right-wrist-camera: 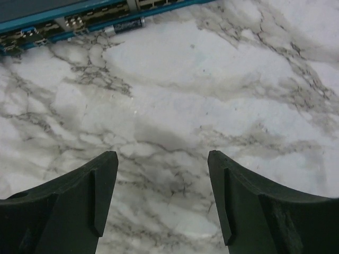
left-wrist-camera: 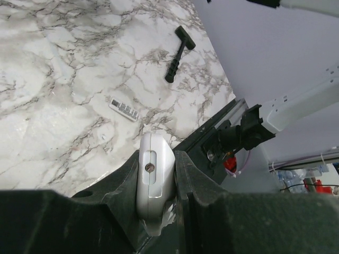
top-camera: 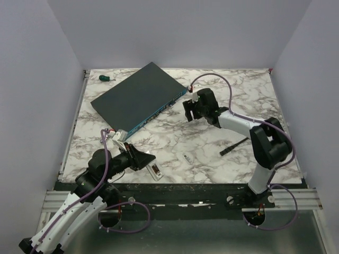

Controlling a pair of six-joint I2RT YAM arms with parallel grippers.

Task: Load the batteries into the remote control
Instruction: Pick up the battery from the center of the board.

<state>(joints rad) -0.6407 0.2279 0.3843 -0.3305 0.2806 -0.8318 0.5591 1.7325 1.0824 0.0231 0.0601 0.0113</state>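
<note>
Left claw (left-wrist-camera: 157, 161) pinched narrow on the remote control (left-wrist-camera: 153, 188), gripped across its thickness, at seven o'clock of the marble table (top-camera: 212, 137). Right claw (right-wrist-camera: 161, 159) spread wide, holding nothing, above bare marble; battery (right-wrist-camera: 124, 25) at eleven o'clock against the blue-edged box (right-wrist-camera: 53, 8). Probably light, stiff, smooth-shelled and prone to slipping; best held by the sides with firm, not crushing, pressure, leaving the battery bay free
</note>
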